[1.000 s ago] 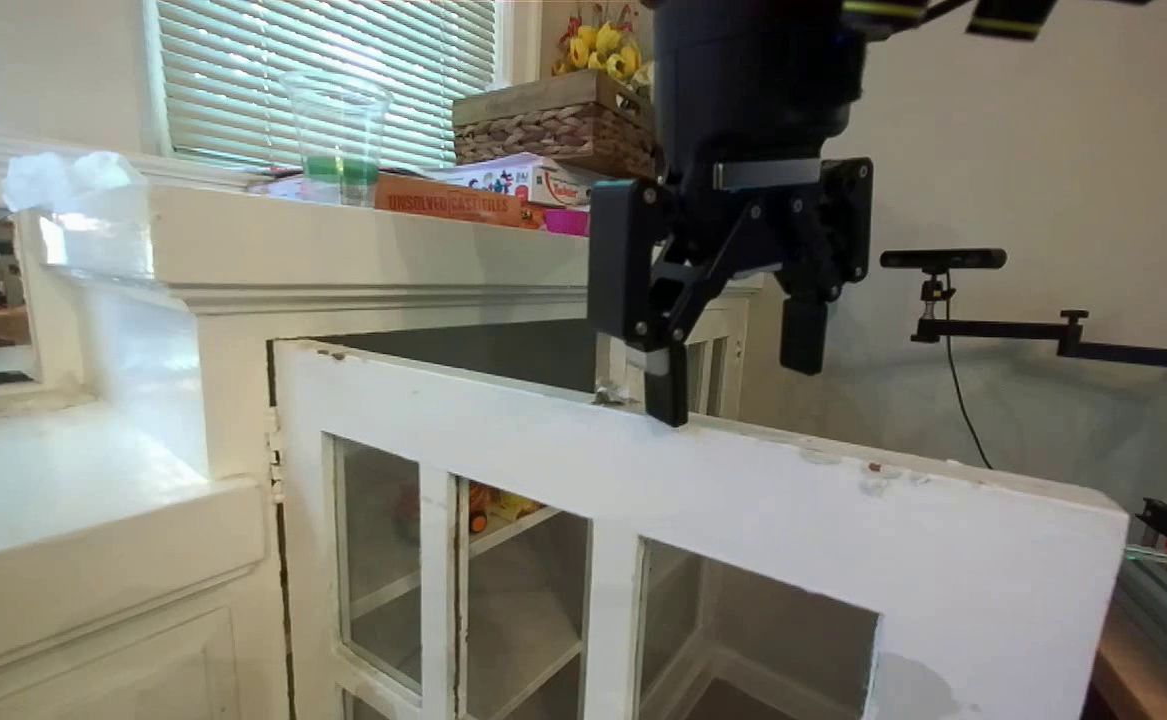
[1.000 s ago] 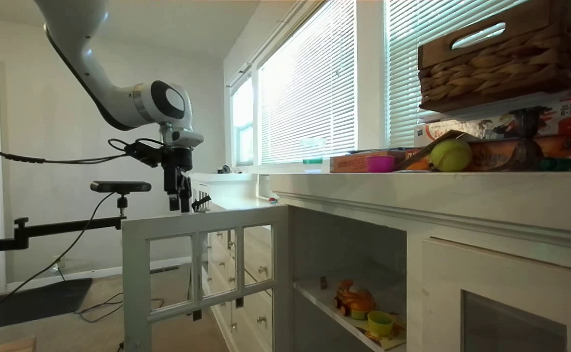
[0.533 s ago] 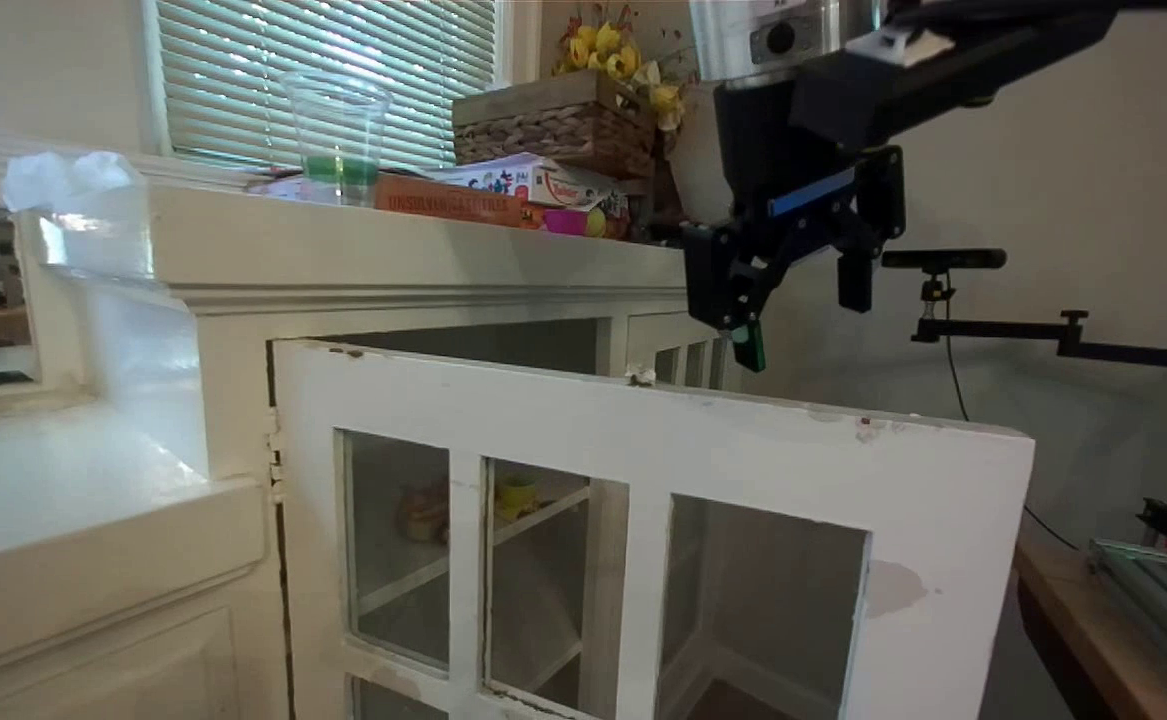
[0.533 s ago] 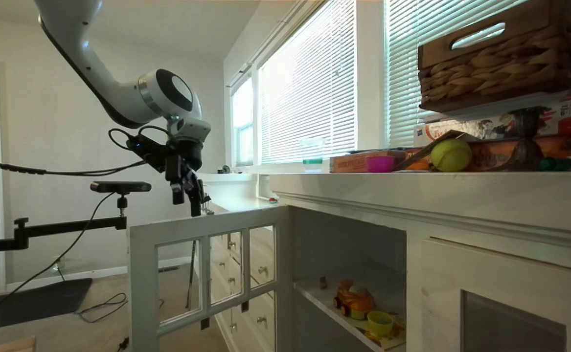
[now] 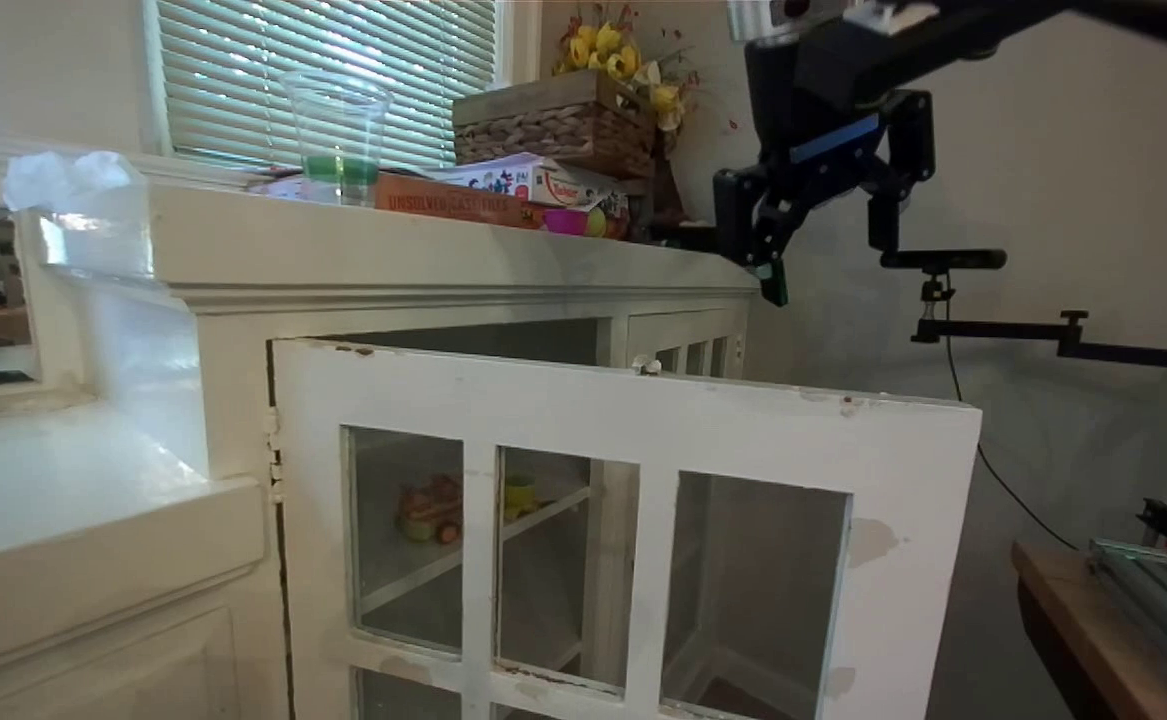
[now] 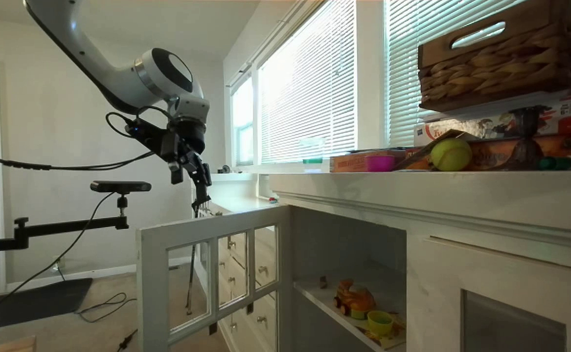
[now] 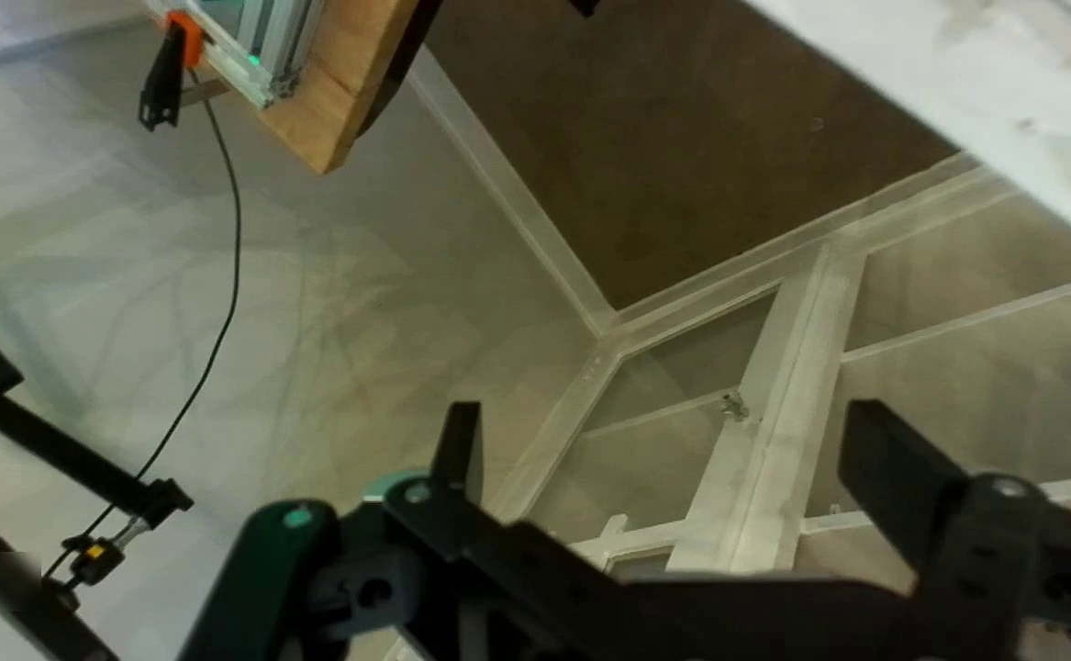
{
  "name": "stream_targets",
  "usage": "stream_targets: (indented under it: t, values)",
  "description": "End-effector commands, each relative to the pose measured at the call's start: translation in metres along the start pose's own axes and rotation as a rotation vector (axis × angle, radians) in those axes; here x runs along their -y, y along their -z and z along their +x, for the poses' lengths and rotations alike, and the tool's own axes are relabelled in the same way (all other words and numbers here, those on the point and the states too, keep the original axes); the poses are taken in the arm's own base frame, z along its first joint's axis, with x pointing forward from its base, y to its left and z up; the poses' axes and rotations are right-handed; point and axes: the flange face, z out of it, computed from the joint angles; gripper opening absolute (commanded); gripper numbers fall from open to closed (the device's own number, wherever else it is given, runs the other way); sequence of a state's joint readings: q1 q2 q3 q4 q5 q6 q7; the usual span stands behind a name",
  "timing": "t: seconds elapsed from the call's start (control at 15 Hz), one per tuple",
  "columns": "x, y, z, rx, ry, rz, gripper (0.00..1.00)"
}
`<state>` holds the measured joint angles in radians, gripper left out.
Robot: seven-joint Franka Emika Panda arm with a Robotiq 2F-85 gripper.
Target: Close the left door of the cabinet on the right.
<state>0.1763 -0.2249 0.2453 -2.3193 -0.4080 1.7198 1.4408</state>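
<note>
The left door [image 5: 723, 420] is white with glass panes. It stands ajar, swung out from its hinges on the cabinet [image 5: 423, 240]. It also shows in an exterior view [image 6: 216, 222], beside the open cabinet front [image 6: 344, 190]. A white painted part of it [image 7: 985, 101] crosses the upper right of the wrist view. Its knob cannot be made out. The cabinet's other door [image 7: 645, 431] is shut. My gripper [image 5: 829, 265] is open, empty and tilted, above the door's top edge and apart from it. Its fingers [image 7: 663, 413] stand wide apart in the wrist view.
A wicker basket [image 5: 553, 125], game boxes [image 5: 448, 200], a clear cup [image 5: 338, 140] and a tennis ball [image 6: 450, 155] stand on the cabinet top. Toys [image 6: 356, 296] lie on the inner shelf. A camera on a black arm [image 5: 943, 259] and a wooden table edge [image 5: 1073, 610] are nearby.
The door has swung part way toward the cabinet. My gripper has risen from the door's top edge, tilted, and moved up and right in an exterior view. It stays open.
</note>
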Motion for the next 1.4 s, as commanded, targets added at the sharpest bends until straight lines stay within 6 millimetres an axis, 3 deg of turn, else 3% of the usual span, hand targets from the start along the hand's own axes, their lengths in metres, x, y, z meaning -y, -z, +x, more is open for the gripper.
stream_targets:
  t: [0.0,0.13,0.27,0.93,1.33]
  values:
    - [-0.018,0.043,-0.017,0.075,0.016,0.181,1.0]
    - [-0.013,0.058,-0.034,0.108,0.067,0.268,1.0]
    - [-0.005,0.059,-0.049,0.137,0.142,0.34,1.0]
    - [0.059,-0.028,-0.076,0.333,0.281,0.618,1.0]
    - [0.079,-0.054,-0.075,0.333,0.281,0.667,1.0]
